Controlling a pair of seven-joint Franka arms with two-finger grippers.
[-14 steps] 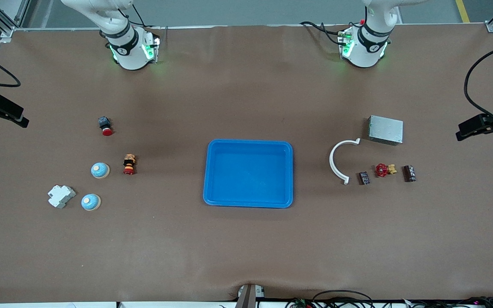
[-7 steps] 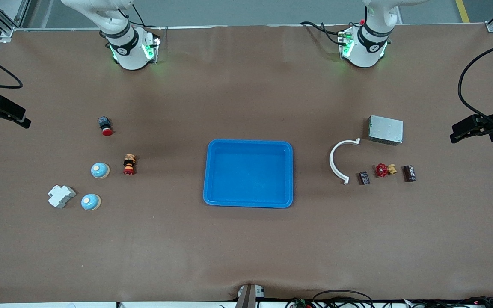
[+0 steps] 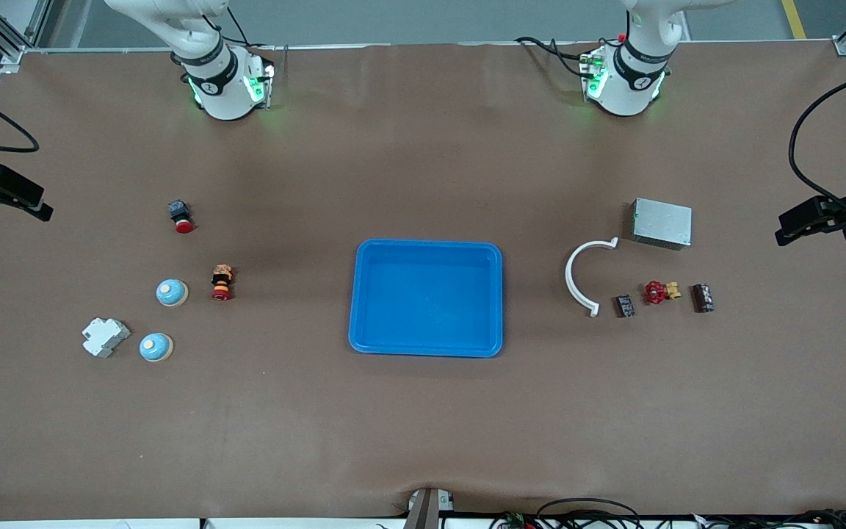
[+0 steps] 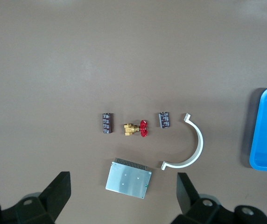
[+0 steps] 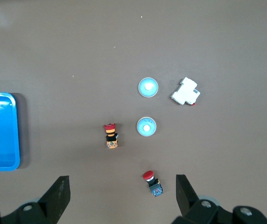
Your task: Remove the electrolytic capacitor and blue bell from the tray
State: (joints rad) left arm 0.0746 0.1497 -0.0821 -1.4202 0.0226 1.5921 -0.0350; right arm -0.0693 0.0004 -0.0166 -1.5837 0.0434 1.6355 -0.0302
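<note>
Two small dark capacitors (image 3: 624,306) (image 3: 703,297) lie toward the left arm's end of the table, either side of a red valve (image 3: 658,292). Two blue dome bells (image 3: 172,292) (image 3: 156,347) sit toward the right arm's end. A blue tray (image 3: 364,294) rests empty at the table's middle. My left gripper (image 4: 122,179) hangs open high over a silver box (image 4: 128,181), with the capacitors (image 4: 107,122) (image 4: 164,119) in its view. My right gripper (image 5: 122,184) hangs open high over bare table beside a red push button (image 5: 152,183), with the bells (image 5: 146,126) (image 5: 148,87) in its view.
A white curved clip (image 3: 581,278) lies beside the silver box (image 3: 662,222). By the bells are a white breaker (image 3: 105,336), a yellow-and-red button (image 3: 222,283) and a second red button (image 3: 181,215).
Both hands have drifted slightly at the edges of the front view. Nothing on the table has moved.
</note>
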